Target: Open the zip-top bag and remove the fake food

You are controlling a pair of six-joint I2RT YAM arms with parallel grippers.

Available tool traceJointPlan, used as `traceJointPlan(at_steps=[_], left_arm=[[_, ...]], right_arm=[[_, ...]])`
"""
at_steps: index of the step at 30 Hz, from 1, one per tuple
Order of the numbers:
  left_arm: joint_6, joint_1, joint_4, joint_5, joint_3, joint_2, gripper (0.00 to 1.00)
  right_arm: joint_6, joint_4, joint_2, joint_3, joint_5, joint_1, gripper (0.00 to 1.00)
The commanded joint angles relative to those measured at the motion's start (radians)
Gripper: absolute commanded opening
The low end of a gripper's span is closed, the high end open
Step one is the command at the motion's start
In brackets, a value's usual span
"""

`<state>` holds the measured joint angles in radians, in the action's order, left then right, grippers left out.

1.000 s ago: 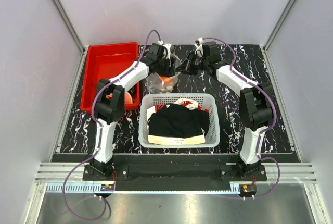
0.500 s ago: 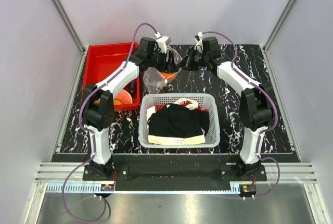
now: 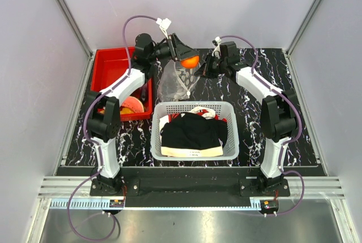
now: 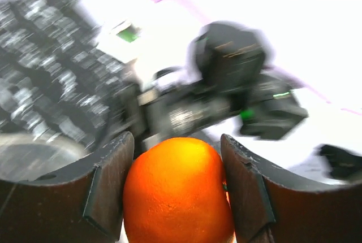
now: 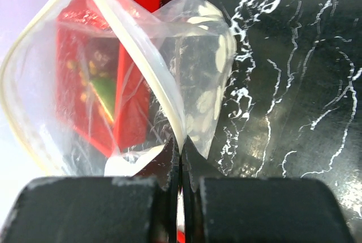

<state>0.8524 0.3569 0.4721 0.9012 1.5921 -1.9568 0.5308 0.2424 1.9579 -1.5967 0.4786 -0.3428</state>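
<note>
An orange toy fruit (image 3: 189,61) (image 4: 178,189) of the fake food is clamped between the fingers of my left gripper (image 3: 188,60) (image 4: 176,158), raised above the table behind the zip-top bag (image 3: 176,83). The clear bag hangs with its mouth open, its white zip strip (image 5: 144,68) curving wide. My right gripper (image 3: 202,69) (image 5: 181,148) is shut on the bag's rim at the zip strip. Pale discs (image 5: 212,62) show through the bag's wall.
A red bin (image 3: 116,79) stands at the back left with an orange-red piece (image 3: 131,105) in it. A white mesh basket (image 3: 194,130) of black and white clothes sits in front of the bag. Grey walls close in the black marbled table (image 3: 283,102).
My left gripper has risen out of the bag's mouth with the orange fruit and swung up and back. The right gripper has held the bag's rim.
</note>
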Motion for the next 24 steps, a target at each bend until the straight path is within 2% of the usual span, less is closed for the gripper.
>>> traceJointPlan(at_steps=[1, 2, 3, 5, 6, 7, 9, 10, 12, 17, 20, 24], left_arm=[[0.228, 0.008, 0.317, 0.094, 0.020, 0.038, 0.00], [0.194, 0.008, 0.271, 0.088, 0.026, 0.053, 0.00], [0.092, 0.007, 0.216, 0.067, 0.031, 0.096, 0.00], [-0.048, 0.002, -0.034, 0.021, 0.051, 0.149, 0.00], [-0.205, 0.001, -0.132, -0.045, 0.063, 0.203, 0.00], [-0.284, -0.001, -0.327, -0.092, 0.090, 0.232, 0.00], [-0.430, -0.012, -0.468, -0.259, 0.100, 0.303, 0.00], [-0.450, -0.021, -0.560, -0.315, 0.095, 0.326, 0.00], [-0.443, -0.068, -0.619, -0.457, 0.043, 0.387, 0.00], [-0.397, -0.211, -0.632, -0.698, -0.191, 0.492, 0.00], [-0.391, -0.281, -0.655, -0.746, -0.260, 0.460, 0.00], [-0.375, -0.348, -0.713, -0.829, -0.267, 0.359, 0.00]], right_arm=[[0.030, -0.021, -0.044, -0.046, -0.050, 0.002, 0.00], [0.050, -0.043, -0.047, -0.039, -0.052, 0.007, 0.00], [0.067, -0.070, -0.050, -0.036, -0.051, 0.008, 0.00], [0.095, -0.092, -0.044, -0.061, -0.052, 0.018, 0.00], [0.101, -0.089, -0.039, -0.074, -0.052, 0.027, 0.00], [0.106, -0.091, -0.033, -0.084, -0.046, 0.033, 0.00], [0.109, -0.088, -0.027, -0.120, -0.032, 0.051, 0.00], [0.109, -0.084, -0.022, -0.130, -0.026, 0.057, 0.00], [0.097, -0.074, -0.019, -0.158, -0.023, 0.067, 0.00], [0.046, -0.006, -0.022, -0.198, -0.035, 0.096, 0.00], [-0.024, 0.070, -0.036, -0.227, -0.078, 0.099, 0.00], [-0.153, 0.190, -0.043, -0.267, -0.200, 0.099, 0.00]])
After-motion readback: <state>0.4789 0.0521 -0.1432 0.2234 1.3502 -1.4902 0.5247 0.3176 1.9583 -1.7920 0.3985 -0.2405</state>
